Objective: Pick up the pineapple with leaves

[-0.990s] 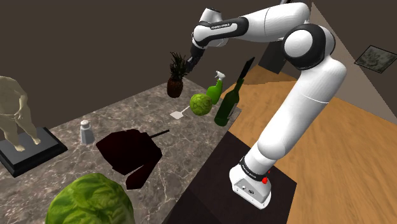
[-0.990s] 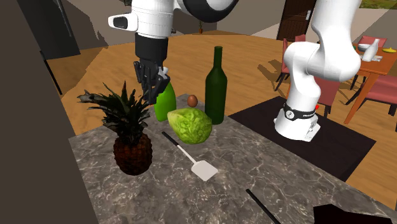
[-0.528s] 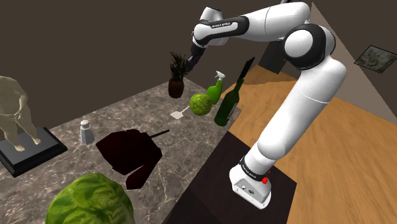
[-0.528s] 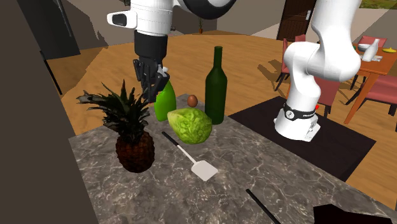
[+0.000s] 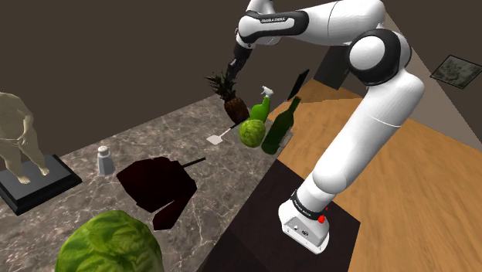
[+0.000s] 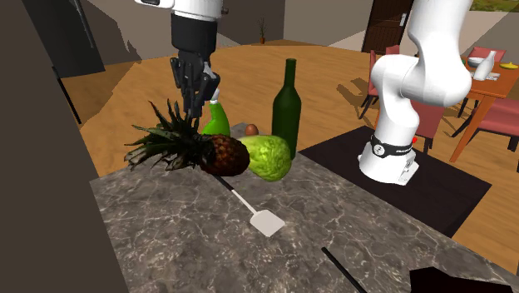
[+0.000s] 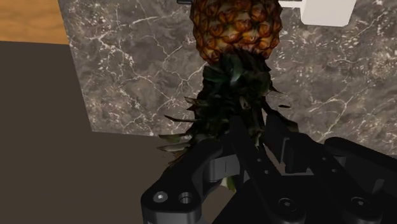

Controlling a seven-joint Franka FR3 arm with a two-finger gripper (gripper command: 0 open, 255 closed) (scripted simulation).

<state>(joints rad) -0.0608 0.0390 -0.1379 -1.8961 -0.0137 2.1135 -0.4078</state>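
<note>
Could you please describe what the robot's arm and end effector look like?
The arm has smooth, rounded white links with dark joints. A black band with white lettering sits toward its far end, and a red dot marks its white base. The end effector is all black, with two slim fingers on a blocky body.

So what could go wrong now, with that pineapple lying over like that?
1. The gripper is at the thin leaves, not the body of the pineapple, so the fruit might slip free when lifted.
2. The fruit leans on the lettuce beside the tall green bottle; a swing could knock them over.
</note>
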